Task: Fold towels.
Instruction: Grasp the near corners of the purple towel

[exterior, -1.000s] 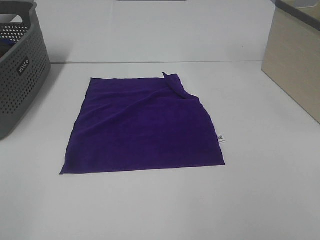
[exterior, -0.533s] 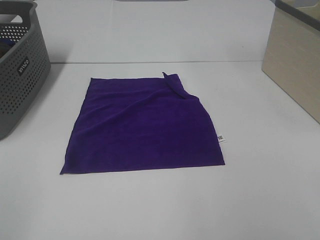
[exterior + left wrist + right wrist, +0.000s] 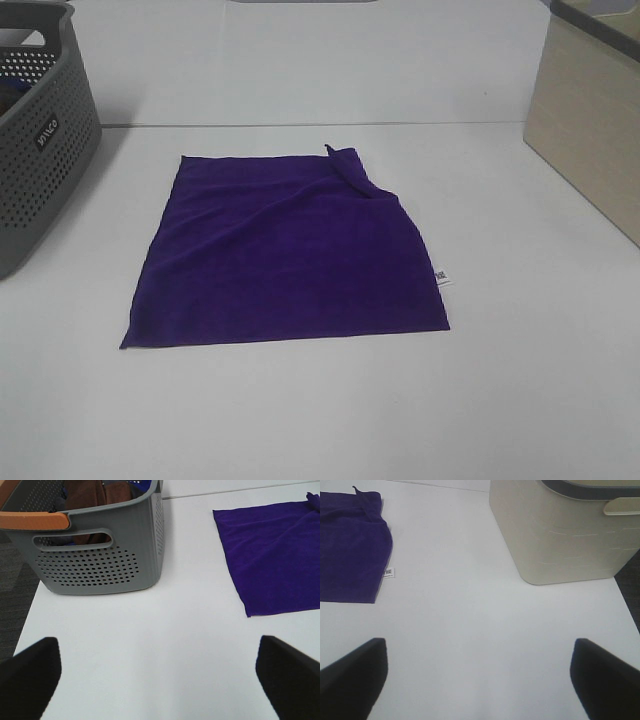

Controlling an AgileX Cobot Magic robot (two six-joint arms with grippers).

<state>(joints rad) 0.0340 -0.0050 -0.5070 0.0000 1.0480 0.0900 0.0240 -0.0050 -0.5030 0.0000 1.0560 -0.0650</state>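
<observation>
- Table (image 3: 320,420): white top, carries everything.
- Towel (image 3: 285,255): deep purple and plain. It lies spread flat mid-table, between the two bins and touching neither. A long soft crease runs across its far half.
- Beige bin (image 3: 590,130): on the right side of the table, well apart from the towel. It has smooth walls and a darker rim, with no writing visible.
- Grey basket (image 3: 40,130): on the left side, with perforated walls and an orange-brown grip (image 3: 32,520) on the rim. There is raised lettering on the side wall (image 3: 46,131), too small to read for certain. Brown cloth (image 3: 95,495) sits inside.
- Left gripper (image 3: 160,680): fingers spread wide with nothing between them. It sits over bare table, with the basket and the towel's near left corner ahead of it.
- Right gripper (image 3: 480,680): fingers likewise wide apart and empty. It sits over bare table between the towel edge and the beige bin.
- Towel's far right corner (image 3: 350,168): flipped over onto the cloth, a small bunched flap.
- Tag (image 3: 441,277): white, on the towel's right edge near the front corner. It carries dark print that is not legible.
- Versus earlier high-view frames: no change. The towel, flap, tag and both bins sit in the same places.
</observation>
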